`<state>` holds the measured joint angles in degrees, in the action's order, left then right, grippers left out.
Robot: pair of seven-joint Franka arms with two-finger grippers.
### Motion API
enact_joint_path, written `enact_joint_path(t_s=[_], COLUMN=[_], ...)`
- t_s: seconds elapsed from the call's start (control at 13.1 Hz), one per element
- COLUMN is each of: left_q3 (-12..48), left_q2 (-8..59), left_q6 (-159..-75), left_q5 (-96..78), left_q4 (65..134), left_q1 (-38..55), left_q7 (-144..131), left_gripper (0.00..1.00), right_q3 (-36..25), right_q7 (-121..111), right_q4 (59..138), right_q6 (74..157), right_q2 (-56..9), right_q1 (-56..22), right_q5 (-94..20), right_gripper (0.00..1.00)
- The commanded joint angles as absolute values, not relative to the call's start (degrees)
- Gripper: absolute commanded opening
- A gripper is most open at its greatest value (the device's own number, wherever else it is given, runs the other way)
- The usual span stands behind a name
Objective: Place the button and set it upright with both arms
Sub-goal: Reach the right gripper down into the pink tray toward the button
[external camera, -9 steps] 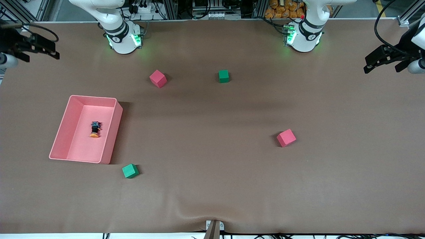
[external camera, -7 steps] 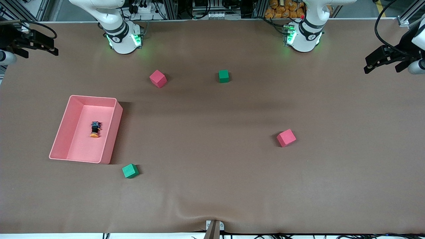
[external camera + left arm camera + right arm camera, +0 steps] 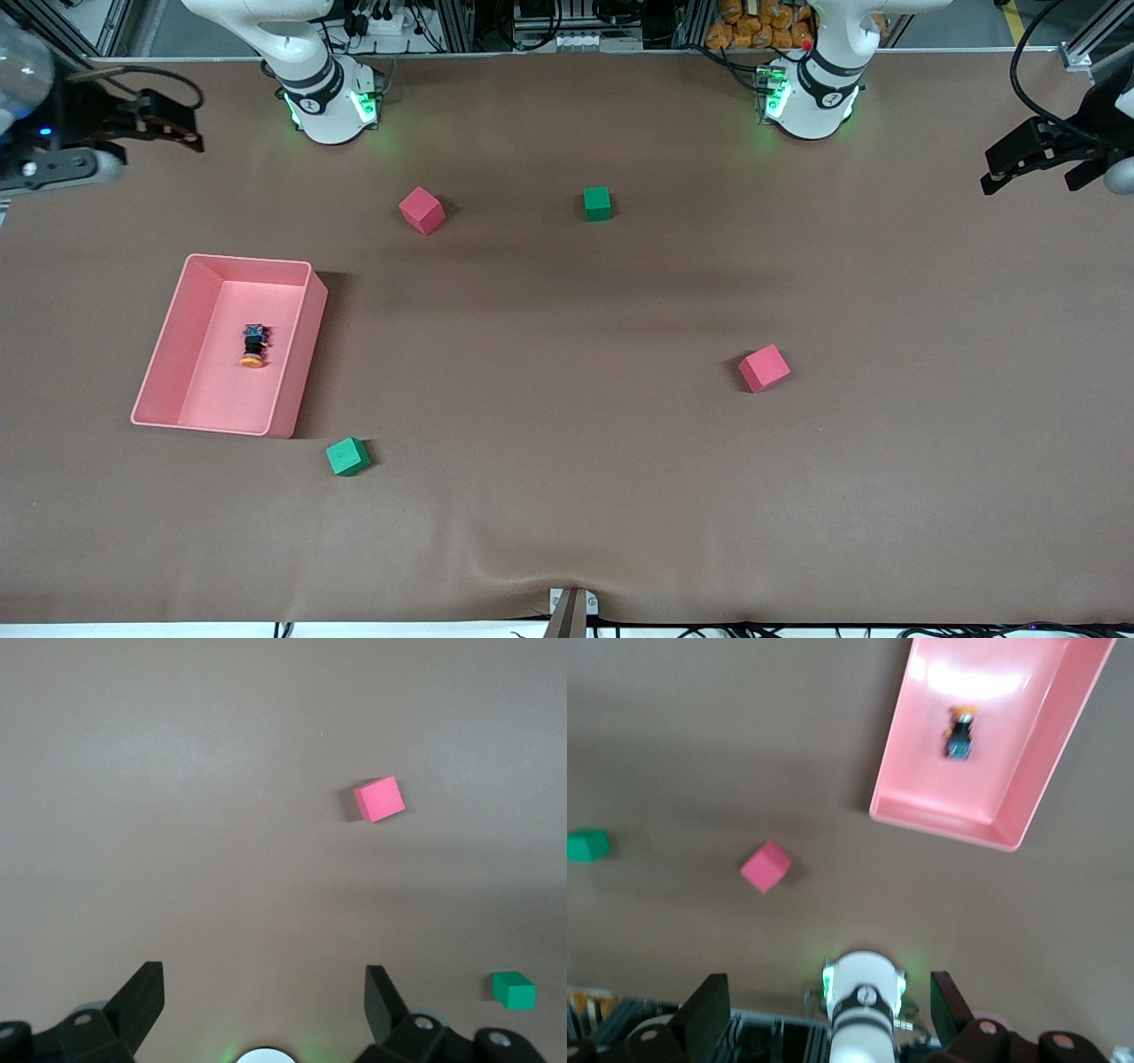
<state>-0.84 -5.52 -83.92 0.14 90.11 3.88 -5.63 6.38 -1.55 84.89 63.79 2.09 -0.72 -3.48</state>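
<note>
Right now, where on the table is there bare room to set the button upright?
The widest bare stretch lies between the pink tray and the red cube toward the left arm's end. The button lies on its side inside that tray. Another strip runs along the camera edge, nearer than the green cube. Nothing is truly crowded.

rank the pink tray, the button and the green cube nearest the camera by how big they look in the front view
1. pink tray, by far the largest.
2. green cube, just off the tray's near corner.
3. button, lying in the tray, a little smaller than the cube.
</note>
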Motion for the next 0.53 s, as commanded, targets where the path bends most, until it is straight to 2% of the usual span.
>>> enact_joint_path(t_s=[0.0,0.31,0.46], left_q3=[-0.79,-0.79,-0.79], left_q2=[-4.66,-4.66,-4.66], left_q6=[-82.35,-82.27,-82.27], left_q5=[0.53,0.53,0.44], left_q4=[88.24,88.42,88.59], left_q1=[3.6,3.6,3.6], left_q7=[-4.22,-4.13,-3.96], left_gripper=[1.0,1.0,1.0], right_q3=[5.89,5.8,4.75], right_q7=[-1.14,-1.23,-1.67], right_q4=[84.38,84.11,84.11], right_q6=[54.7,52.03,53.61], right_q2=[3.16,6.94,3.8], right_q1=[-0.44,-0.26,1.65], right_q5=[-4.3,-3.52,-4.12], right_gripper=[1.0,1.0,1.0])
